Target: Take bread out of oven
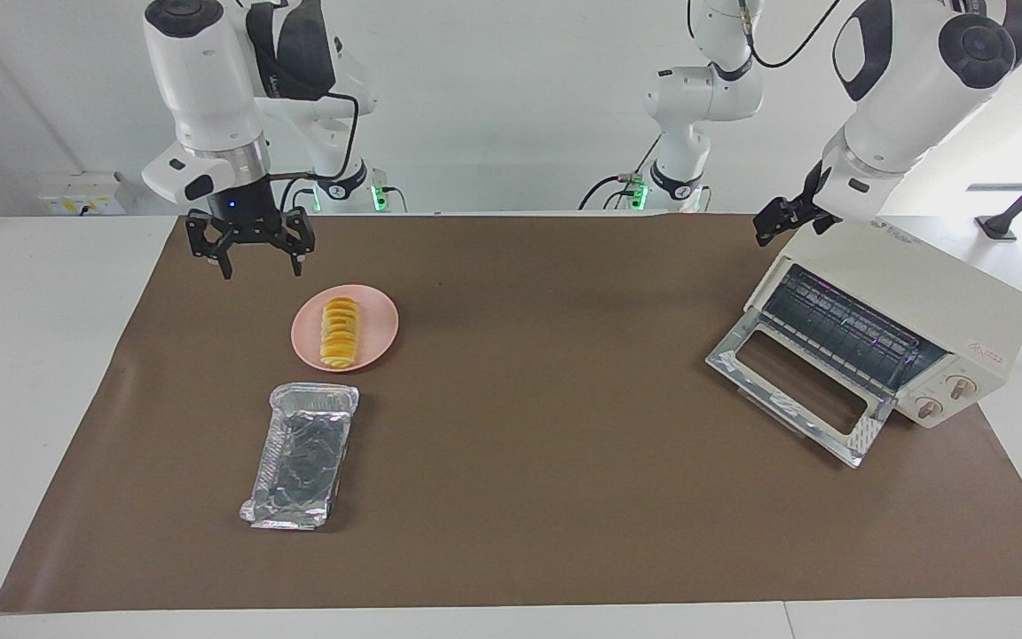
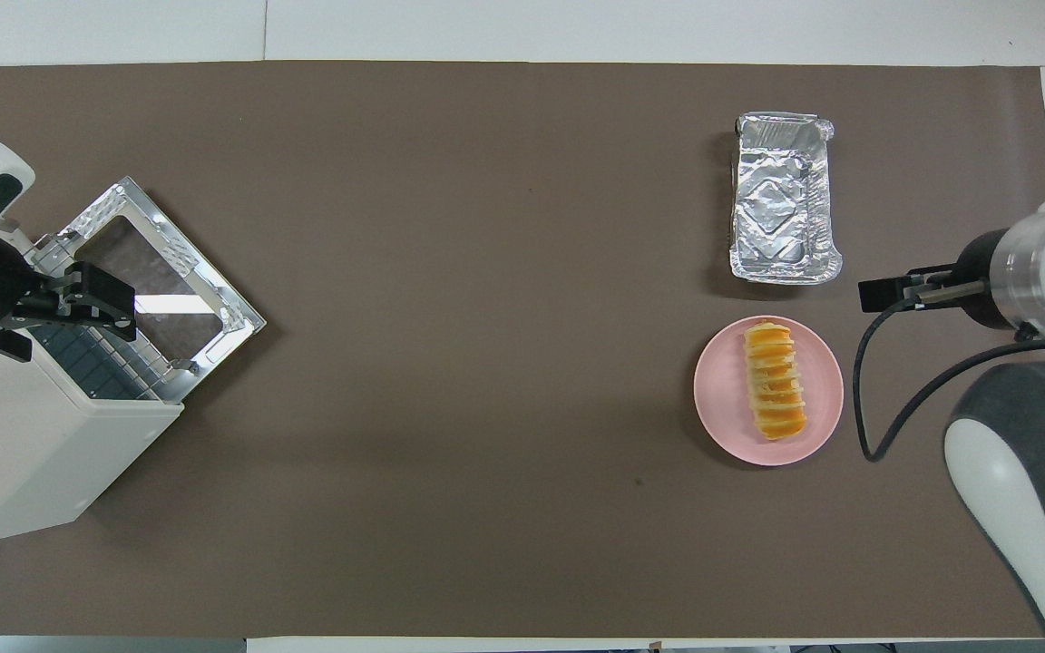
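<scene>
bread [image 1: 339,333] lying on pink plate [image 1: 378,337], oven [image 1: 897,324] door hanging down | right hand [image 1: 249,248] hovering released, empty, over surface [image 1: 564,497] beside plate | left hand [image 1: 773,226] waiting released over oven top

Bright, even light; soft shadows; sharp focus.

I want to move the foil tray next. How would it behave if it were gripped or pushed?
The foil tray looks thin and crinkled, so it would probably dent if gripped. It is empty, likely light, and may skid across the brown mat when pushed.
</scene>
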`<control>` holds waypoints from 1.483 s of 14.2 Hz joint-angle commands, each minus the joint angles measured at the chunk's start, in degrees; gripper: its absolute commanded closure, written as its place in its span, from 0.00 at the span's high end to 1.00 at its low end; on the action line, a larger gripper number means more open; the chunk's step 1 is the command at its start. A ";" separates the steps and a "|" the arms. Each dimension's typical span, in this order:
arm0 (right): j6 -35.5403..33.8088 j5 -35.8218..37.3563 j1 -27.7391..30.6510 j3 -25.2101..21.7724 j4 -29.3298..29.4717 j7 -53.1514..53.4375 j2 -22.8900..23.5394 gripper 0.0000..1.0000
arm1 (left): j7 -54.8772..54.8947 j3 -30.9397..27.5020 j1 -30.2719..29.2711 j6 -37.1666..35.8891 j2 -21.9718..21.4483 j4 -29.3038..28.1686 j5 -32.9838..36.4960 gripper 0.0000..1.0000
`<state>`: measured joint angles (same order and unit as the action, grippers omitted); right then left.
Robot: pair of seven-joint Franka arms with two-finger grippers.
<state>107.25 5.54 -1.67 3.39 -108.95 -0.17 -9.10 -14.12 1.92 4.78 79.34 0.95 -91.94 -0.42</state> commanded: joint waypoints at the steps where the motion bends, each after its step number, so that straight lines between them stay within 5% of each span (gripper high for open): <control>1: -9.74 -0.62 0.88 0.39 9.07 -2.19 2.49 1.00 | 0.15 0.01 -0.38 0.21 -0.68 -0.70 -0.63 1.00; 7: -28.57 -6.92 4.03 0.48 25.35 -5.54 9.18 1.00 | 0.24 0.01 -0.38 0.29 -0.68 -0.70 -0.55 1.00; 21: -27.98 -4.66 6.77 0.57 23.43 -6.68 8.74 1.00 | 0.24 0.10 -0.38 0.29 -0.68 -0.70 -0.63 1.00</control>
